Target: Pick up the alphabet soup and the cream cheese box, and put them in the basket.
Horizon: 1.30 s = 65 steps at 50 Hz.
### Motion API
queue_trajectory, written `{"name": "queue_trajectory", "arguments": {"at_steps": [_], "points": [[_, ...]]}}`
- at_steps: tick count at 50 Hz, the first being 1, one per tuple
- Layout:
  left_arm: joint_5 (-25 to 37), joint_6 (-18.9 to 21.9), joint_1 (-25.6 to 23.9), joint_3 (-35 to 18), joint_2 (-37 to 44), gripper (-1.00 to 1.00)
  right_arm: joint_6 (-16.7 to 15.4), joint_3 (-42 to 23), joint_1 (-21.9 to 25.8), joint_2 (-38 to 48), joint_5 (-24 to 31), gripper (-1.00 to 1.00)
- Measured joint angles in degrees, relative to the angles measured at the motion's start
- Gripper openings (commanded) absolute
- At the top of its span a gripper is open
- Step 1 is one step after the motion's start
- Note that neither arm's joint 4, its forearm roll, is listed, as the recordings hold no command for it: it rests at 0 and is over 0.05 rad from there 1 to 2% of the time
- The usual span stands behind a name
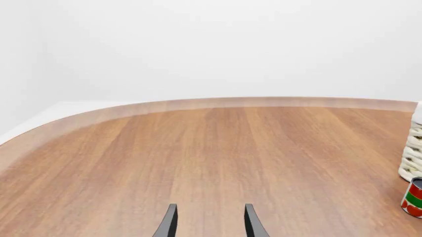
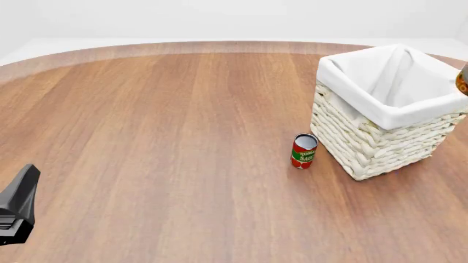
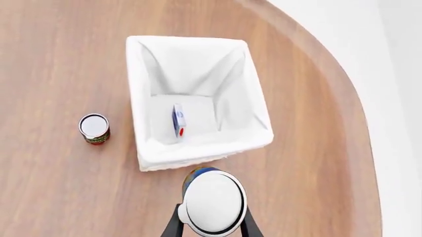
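Note:
In the right wrist view my right gripper (image 3: 212, 224) is shut on the alphabet soup (image 3: 212, 202), a can with a silver-white top and a blue and orange label, held high beside the basket (image 3: 197, 159). The cream cheese box (image 3: 178, 120) stands on edge on the basket's white lining. In the front view the basket (image 2: 365, 145) stands at the right, and only a sliver of the can (image 2: 462, 81) shows at the right edge. My left gripper (image 1: 209, 224) is open and empty over bare table, low at the front view's left edge (image 2: 16, 211).
A small red-and-green tomato sauce can (image 2: 303, 150) stands upright just left of the basket; it also shows in the right wrist view (image 3: 94, 129) and the left wrist view (image 1: 414, 197). The wooden table's curved far edge (image 2: 219, 46) meets a white floor.

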<state>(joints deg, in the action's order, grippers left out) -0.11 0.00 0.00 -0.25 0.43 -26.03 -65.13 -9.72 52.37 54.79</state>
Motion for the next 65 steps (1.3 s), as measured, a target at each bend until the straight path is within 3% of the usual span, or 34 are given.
{"name": "queue_trajectory", "arguments": {"at_steps": [35, 65], "points": [[0.0, 0.0, 0.0, 0.0, 0.0, 1.0, -1.1, -5.6, 2.3, 7.4, -3.7, -1.0], [0.0, 0.0, 0.0, 0.0, 0.0, 1.0, -0.4, -5.8, 3.4, 14.8, -8.8, -1.0]]}}
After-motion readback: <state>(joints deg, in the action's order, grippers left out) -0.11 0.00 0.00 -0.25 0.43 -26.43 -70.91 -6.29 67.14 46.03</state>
